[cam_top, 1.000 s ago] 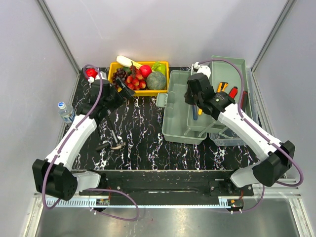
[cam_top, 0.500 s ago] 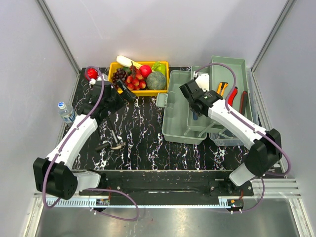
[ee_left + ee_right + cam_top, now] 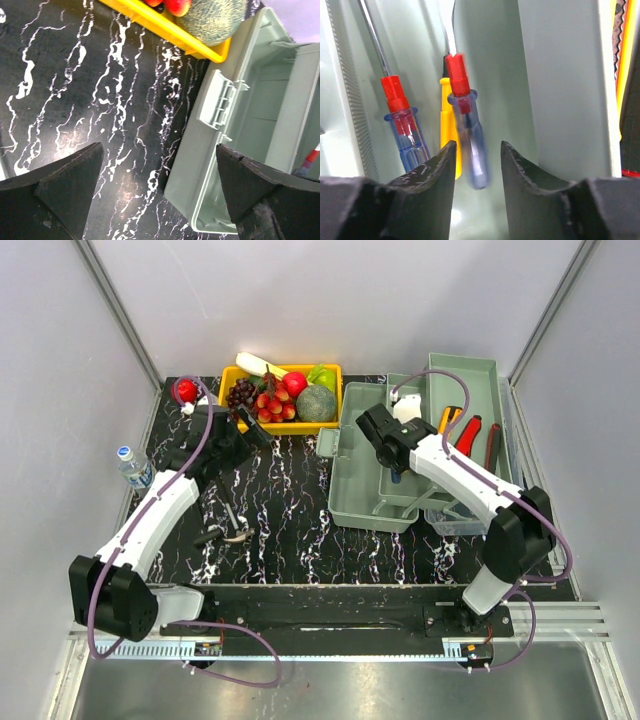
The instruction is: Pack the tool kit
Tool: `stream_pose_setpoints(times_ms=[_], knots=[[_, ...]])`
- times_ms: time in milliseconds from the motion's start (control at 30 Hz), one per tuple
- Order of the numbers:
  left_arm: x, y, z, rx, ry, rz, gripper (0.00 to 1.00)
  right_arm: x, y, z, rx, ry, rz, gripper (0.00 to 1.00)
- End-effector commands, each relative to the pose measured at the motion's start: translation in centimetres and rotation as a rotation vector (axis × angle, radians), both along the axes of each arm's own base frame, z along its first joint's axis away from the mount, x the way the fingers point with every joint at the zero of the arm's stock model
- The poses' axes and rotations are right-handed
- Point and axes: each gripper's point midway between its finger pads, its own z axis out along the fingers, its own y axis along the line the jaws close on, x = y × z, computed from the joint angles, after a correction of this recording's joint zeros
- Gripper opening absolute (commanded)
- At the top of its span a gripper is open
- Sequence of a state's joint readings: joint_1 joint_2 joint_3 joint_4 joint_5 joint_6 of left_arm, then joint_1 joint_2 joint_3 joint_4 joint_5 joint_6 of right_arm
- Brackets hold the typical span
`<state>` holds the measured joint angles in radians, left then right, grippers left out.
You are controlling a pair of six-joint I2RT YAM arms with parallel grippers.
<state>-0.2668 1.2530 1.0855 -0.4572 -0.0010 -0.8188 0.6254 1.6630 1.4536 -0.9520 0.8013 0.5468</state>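
Observation:
The grey-green tool kit box [image 3: 362, 502] lies open at the right of the table, with its second half [image 3: 470, 380] behind. My right gripper [image 3: 396, 466] reaches down into it. In the right wrist view the right gripper [image 3: 477, 150] is open. A blurred blue-handled screwdriver [image 3: 470, 135] lies loose just beyond the fingers, touching neither. Beside it rest another blue screwdriver [image 3: 405, 130] and a yellow handle [image 3: 447, 125]. Red-handled pliers [image 3: 468, 430] lie in the far tray. My left gripper [image 3: 255, 430] hovers wide open and empty over the table, left of the box [image 3: 200, 165].
A yellow tray of fruit [image 3: 281, 395] stands at the back. Small dark tools [image 3: 228, 528] lie on the black marbled table at the left. A water bottle [image 3: 131, 465] stands at the left edge, and a red object [image 3: 185, 390] at the back left corner.
My right gripper has moved down into the box and opened, letting go of the blue screwdriver. The left arm has barely moved.

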Motion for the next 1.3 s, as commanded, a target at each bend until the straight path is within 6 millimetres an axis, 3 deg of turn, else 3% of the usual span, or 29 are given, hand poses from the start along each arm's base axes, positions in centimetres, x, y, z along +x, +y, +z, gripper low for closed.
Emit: stream_pose_setpoints(times_ms=[0,100,400,533,600,700,867,1033,1267], knots=[[0.2,1.7,-1.3,0.076,0.046,0.062,0.99,0.8,0.3,2.1,0.048,-0.054,-0.020,0.51],[0.0,2.6,-2.4,0.112,0.092,0.094,0.99,1.2,1.0,3.4,0.094,-0.092,0.010,0.58],[-1.5,5.6,-5.8,0.238,0.216,0.197,0.99,2.2,3.2,8.3,0.247,-0.227,0.120,0.57],[-2.9,7.9,-8.5,0.346,0.327,0.275,0.98,2.2,5.8,11.4,0.390,-0.310,0.259,0.59],[-3.1,8.3,-9.8,0.372,0.366,0.287,0.89,2.0,7.6,12.9,0.465,-0.352,0.371,0.61],[-3.3,9.1,-11.6,0.387,0.411,0.311,0.83,0.9,10.1,13.9,0.548,-0.360,0.532,0.63],[-3.2,10.4,-13.7,0.399,0.474,0.333,0.80,-0.4,12.3,14.2,0.627,-0.344,0.668,0.64],[-2.9,11.0,-16.2,0.406,0.541,0.321,0.77,-0.9,12.6,14.1,0.659,-0.350,0.689,0.65],[-1.6,10.5,-18.3,0.422,0.574,0.169,0.62,-0.9,12.1,14.3,0.639,-0.360,0.679,0.66]])
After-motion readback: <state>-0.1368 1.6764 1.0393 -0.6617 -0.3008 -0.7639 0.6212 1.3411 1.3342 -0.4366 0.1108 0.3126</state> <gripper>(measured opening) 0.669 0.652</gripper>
